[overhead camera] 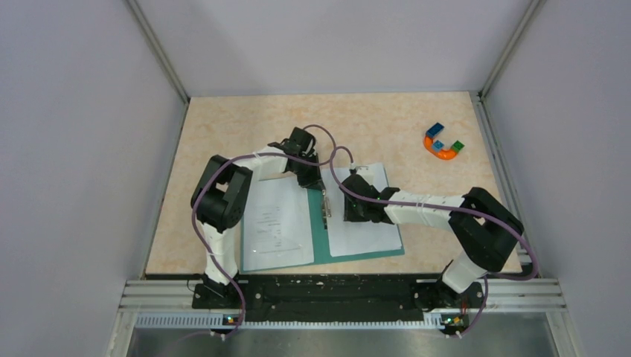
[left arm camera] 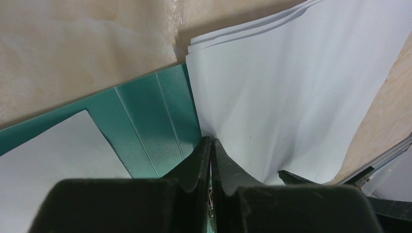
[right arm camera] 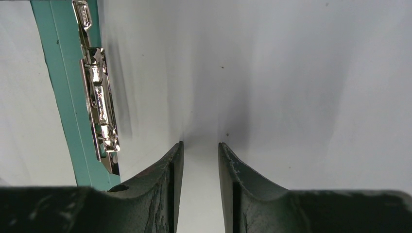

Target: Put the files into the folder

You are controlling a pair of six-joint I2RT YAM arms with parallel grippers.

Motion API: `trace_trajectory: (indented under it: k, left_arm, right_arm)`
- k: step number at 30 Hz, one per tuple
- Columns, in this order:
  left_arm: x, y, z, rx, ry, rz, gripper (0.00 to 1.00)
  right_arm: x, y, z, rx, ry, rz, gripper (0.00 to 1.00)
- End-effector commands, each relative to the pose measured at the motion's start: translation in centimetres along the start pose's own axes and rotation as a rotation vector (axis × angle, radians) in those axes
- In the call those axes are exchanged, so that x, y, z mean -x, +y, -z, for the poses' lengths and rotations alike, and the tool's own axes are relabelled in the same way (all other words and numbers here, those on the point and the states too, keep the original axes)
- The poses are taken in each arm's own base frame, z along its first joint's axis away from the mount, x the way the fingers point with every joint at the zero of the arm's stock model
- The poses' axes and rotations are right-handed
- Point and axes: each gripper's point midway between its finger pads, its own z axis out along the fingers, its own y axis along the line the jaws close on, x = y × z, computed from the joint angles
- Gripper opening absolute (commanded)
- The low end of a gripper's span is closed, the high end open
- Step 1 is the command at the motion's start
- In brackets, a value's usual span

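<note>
The teal folder (overhead camera: 321, 239) lies open and flat on the table, with its metal clip (right arm camera: 99, 107) on the spine. One of the files, a printed sheet (overhead camera: 274, 223), rests on the left cover. A blank sheet (overhead camera: 368, 232) rests on the right cover. My left gripper (overhead camera: 315, 178) is at the far end of the spine. Its jaws are shut (left arm camera: 212, 141), and their tips meet the inner edge of the blank sheet (left arm camera: 291, 97), which wrinkles there. I cannot tell whether paper is pinched. My right gripper (overhead camera: 348, 207) presses its tips on the blank sheet, open (right arm camera: 200, 144) with a narrow gap and nothing between.
A multicoloured horseshoe toy (overhead camera: 443, 141) sits at the far right of the table. Grey walls enclose the table on three sides. A metal rail (overhead camera: 335, 291) with both arm bases runs along the near edge.
</note>
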Motion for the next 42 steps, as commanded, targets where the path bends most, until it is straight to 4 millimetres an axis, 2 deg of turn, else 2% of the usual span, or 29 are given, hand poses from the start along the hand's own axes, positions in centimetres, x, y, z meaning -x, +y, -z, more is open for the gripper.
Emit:
trace_trajectory:
  k: [1, 12, 29, 39, 42]
  left_arm:
    - [-0.1, -1.7, 1.7, -0.065, -0.019, -0.014, 0.07]
    - [-0.9, -3.1, 3.2, -0.119, -0.022, -0.025, 0.05]
    - [-4.4, -4.2, 4.4, -0.181, 0.022, -0.033, 0.02]
    - [-7.0, -3.9, 4.0, -0.181, 0.061, -0.041, 0.01]
    - [-7.2, -4.1, 4.1, -0.185, 0.054, -0.045, 0.01]
  right_arm:
    - [-1.2, 0.6, -0.8, 0.005, 0.040, -0.001, 0.32]
    - [-1.4, 0.6, -0.8, 0.004, 0.043, -0.010, 0.32]
    - [-1.4, 1.0, -0.8, 0.018, 0.047, -0.024, 0.32]
    - [-1.1, 1.3, -0.6, 0.030, 0.041, -0.029, 0.31]
    - [-0.9, 1.5, -0.6, 0.037, 0.040, -0.031, 0.32]
